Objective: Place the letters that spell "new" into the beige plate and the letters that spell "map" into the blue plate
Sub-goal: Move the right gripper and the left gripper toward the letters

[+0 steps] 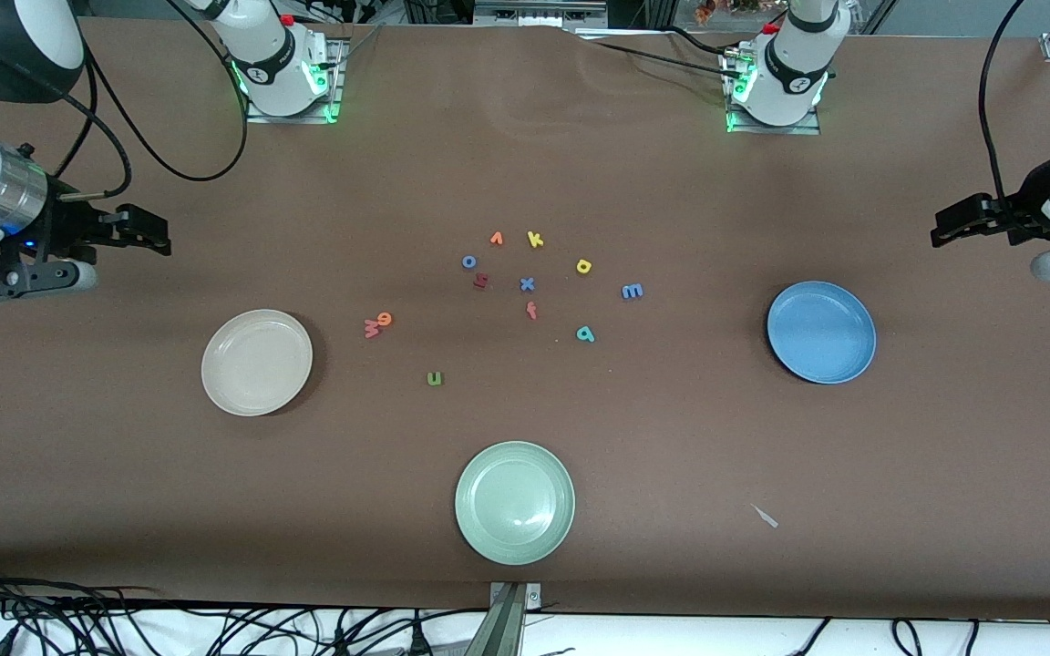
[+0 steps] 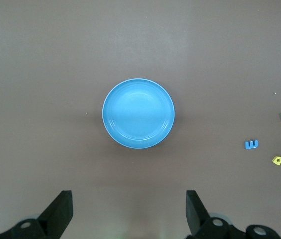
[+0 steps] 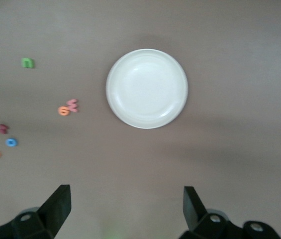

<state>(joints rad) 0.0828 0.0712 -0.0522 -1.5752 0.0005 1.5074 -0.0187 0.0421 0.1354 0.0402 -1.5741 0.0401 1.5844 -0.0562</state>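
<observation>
The beige plate lies empty toward the right arm's end, the blue plate empty toward the left arm's end. Between them lie the green "n", the orange "e" touching the pink "w", the blue "m", the teal "a" and the yellow "p". My right gripper hangs open and empty above the table at its own end, the beige plate under its camera. My left gripper is open and empty too, looking down on the blue plate.
A pale green plate sits nearest the front camera. Other loose letters lie mid-table: orange "v", yellow "k", blue "o", a dark red letter, blue "x", orange "f". A paper scrap lies near the front edge.
</observation>
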